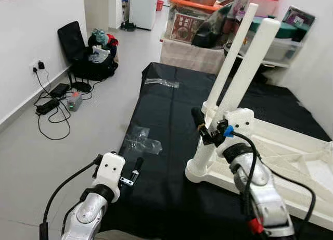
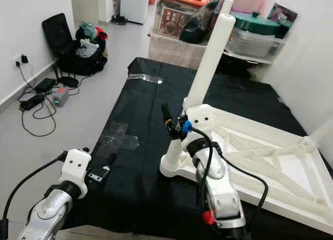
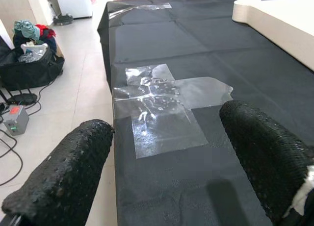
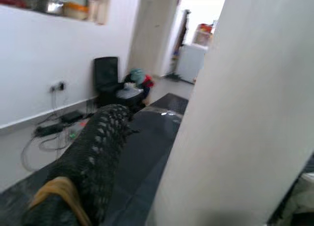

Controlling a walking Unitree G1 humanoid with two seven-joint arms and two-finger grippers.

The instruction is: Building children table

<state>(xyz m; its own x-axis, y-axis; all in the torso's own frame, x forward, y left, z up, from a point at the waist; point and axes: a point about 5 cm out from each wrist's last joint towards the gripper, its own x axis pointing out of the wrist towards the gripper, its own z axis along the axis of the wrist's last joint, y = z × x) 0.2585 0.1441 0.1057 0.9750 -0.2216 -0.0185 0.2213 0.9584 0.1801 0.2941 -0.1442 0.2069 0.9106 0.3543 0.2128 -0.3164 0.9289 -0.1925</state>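
Note:
A white children's table frame (image 1: 291,162) lies upside down on a black sheet (image 1: 171,110). Two white legs stand up from it: a near-corner leg (image 1: 250,68) and one behind it (image 1: 237,47). My right gripper (image 1: 208,120) is at the near leg, low on its shaft. One black finger (image 4: 98,152) stands just left of the leg (image 4: 245,113) with a thin gap showing; the other finger is hidden behind the leg. My left gripper (image 3: 162,187) hangs open over the sheet's near left edge, just short of a patch of clear tape (image 3: 157,108), with nothing between its fingers.
A black bag with clothes (image 1: 96,58) and a power strip with cables (image 1: 52,102) lie on the floor by the left wall. Stacked storage boxes (image 1: 197,21) crowd the far end of the sheet. A white wall rises on the right.

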